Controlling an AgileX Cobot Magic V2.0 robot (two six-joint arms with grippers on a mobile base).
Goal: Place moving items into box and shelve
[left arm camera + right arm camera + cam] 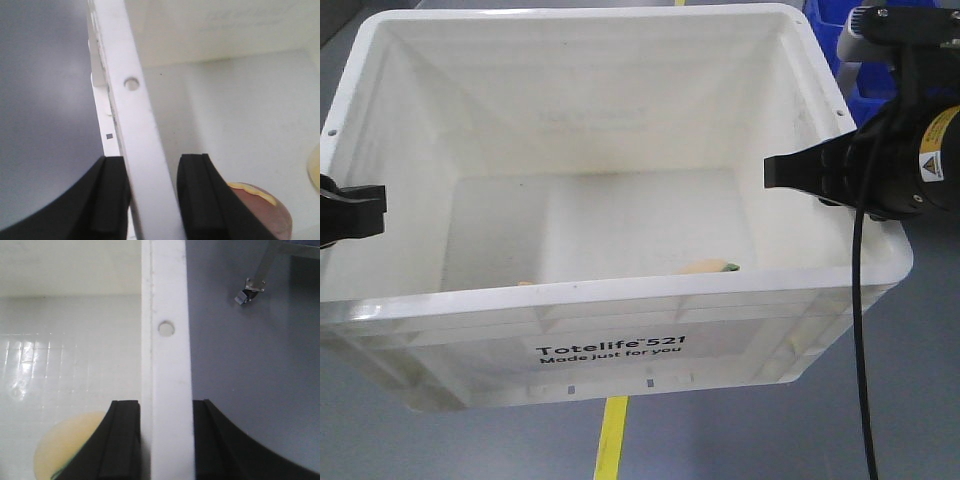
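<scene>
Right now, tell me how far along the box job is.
Done: the yellow-tan lump and the greyish-pink lump lie inside the box. In hand: the left gripper and right gripper each clamp a side rim. Left: shelving it; part of a rack shows at the upper right.

Black right gripper (800, 175), yellow warning label (932, 165), black cable (861, 330); left gripper (355, 212) black, blocky.

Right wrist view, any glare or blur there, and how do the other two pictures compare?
Right wrist view: glare patches on the box floor, rim fairly sharp. Left wrist view: soft all over, the greyish-pink lump blurred. Front view: printed label crisp, white interior somewhat washed out.
</scene>
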